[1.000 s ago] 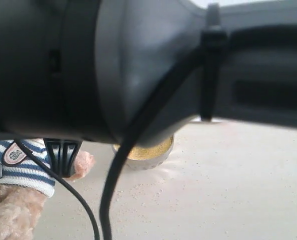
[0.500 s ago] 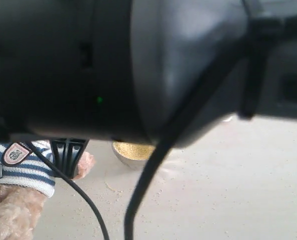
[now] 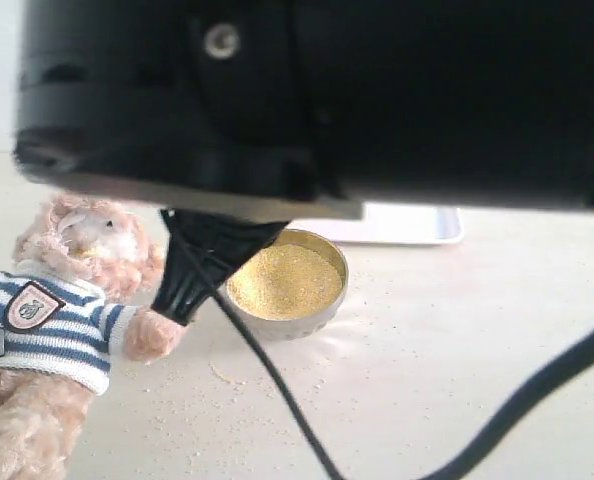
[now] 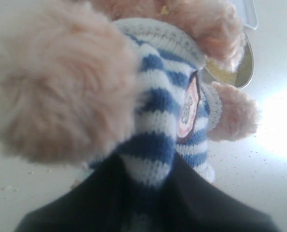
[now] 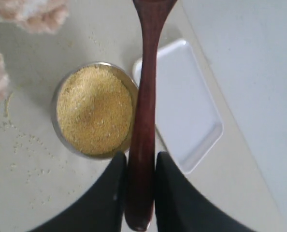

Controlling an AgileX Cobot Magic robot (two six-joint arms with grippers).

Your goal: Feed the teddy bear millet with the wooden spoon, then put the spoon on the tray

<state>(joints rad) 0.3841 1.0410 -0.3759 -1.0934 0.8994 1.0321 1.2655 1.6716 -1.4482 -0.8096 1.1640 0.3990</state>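
The teddy bear (image 3: 67,290) sits at the left in its striped shirt, and my left gripper (image 4: 148,193) is shut on that shirt (image 4: 158,106). The millet (image 3: 282,280) fills a round steel bowl (image 3: 307,322) just right of the bear's paw. The white tray (image 3: 417,226) lies behind the bowl. In the right wrist view my right gripper (image 5: 140,169) is shut on the handle of the wooden spoon (image 5: 146,96), held in the air above the bowl's rim (image 5: 61,140) and the tray (image 5: 187,111). The spoon's bowl end runs out of frame. The arm hides the spoon in the exterior view.
A large black arm body (image 3: 377,100) fills the top of the exterior view, with cables (image 3: 277,390) hanging across the front. A black ribbed part (image 3: 192,270) hangs between the bear's paw and the bowl. Loose millet specks (image 3: 227,410) dot the pale tabletop.
The arm blocking the exterior view has shifted up and rightward, uncovering the bear's head, most of the bowl and the front strip of the tray. The black ribbed part has moved right, toward the bowl.
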